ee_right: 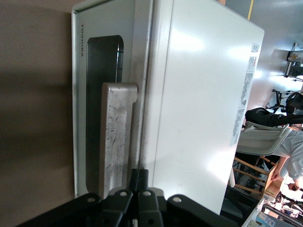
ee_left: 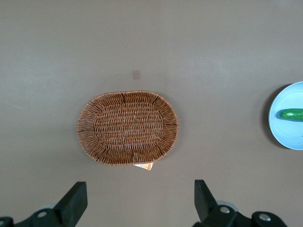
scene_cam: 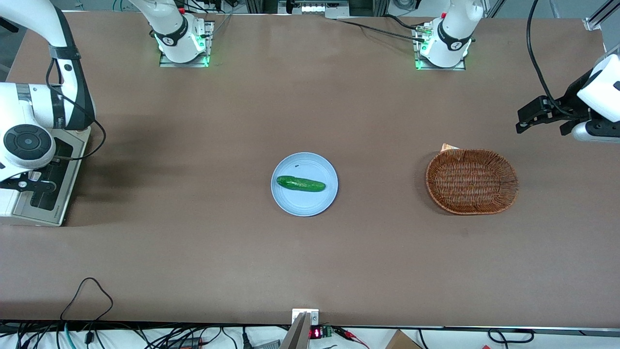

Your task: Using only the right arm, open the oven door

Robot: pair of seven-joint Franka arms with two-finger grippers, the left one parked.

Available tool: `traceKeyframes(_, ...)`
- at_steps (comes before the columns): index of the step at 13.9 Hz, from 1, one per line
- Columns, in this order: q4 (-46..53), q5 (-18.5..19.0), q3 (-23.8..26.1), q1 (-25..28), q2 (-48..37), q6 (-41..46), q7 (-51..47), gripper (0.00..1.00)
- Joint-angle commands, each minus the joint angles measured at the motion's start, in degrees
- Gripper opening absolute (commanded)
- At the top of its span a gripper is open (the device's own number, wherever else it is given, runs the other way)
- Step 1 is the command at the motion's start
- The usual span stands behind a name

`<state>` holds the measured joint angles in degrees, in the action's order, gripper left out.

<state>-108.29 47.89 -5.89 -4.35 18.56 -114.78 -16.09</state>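
The off-white oven stands at the working arm's end of the table, with the right arm bent over it. The oven door, a silver-grey frame around a dark window, lies flush against the white box body. Its brushed bar handle runs along the door. My gripper is shut, the two black fingertips pressed together with nothing between them. They sit right beside the handle, at the seam between door and body. In the front view the gripper hangs over the door.
A light blue plate holding a green cucumber sits mid-table. A brown wicker basket lies toward the parked arm's end, a small card under its rim. A black cable loop lies near the table's front edge.
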Motion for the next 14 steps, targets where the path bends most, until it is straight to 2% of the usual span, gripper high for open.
traceKeyframes(1,-1.0,1.5,0.1,-0.3,0.3,-1.6,-1.2,0.0)
traceKeyframes(12,-3.7,0.2,0.6,-0.2,1.8,-8.5,-2.9,0.0)
traceKeyframes(14,-4.6,-1.9,0.6,-0.2,1.9,-10.7,-3.0,0.0)
